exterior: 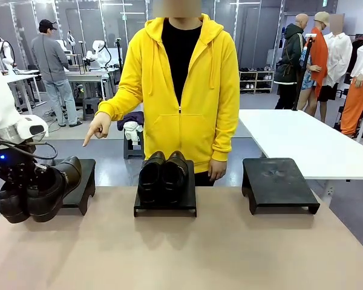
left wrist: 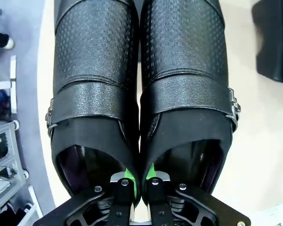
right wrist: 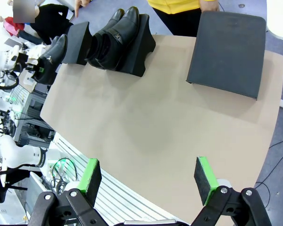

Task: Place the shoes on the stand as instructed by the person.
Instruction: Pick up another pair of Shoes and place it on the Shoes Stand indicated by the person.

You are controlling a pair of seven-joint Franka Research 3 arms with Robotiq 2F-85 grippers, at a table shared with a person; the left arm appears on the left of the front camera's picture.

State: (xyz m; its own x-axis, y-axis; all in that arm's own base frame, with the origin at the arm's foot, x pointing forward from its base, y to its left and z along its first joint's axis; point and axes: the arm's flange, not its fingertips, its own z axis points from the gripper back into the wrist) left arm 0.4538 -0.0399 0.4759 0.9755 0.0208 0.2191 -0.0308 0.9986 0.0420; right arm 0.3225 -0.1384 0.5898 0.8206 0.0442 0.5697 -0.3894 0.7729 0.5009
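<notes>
The pair of shiny black leather dress shoes with side buckles (exterior: 39, 190) hangs at the left edge of the front view, toes aimed up and right toward the low black stand at the left (exterior: 81, 181). The left gripper (left wrist: 137, 186) is clamped tight on the two touching inner walls of the shoes, one green-padded finger down inside each opening; pinching both at once is what keeps the pair together as one load. The person in the bright yellow hoodie (exterior: 181, 90) points with one hand (exterior: 98, 128) down at that left stand, in the upper left of the frame, which I take as the instruction for where this pair belongs.

A second pair of black dress shoes (exterior: 163, 175) already sits on the middle black stand (exterior: 165, 202), so that spot is taken. The right-hand black stand (exterior: 278, 181) is bare.

The held toes overlap the left stand's near edge in the front view; whether they touch it I cannot tell. The right gripper (right wrist: 148, 179) stands wide open and empty over the tan tabletop's (right wrist: 155, 122) near edge, well away from the stands.
</notes>
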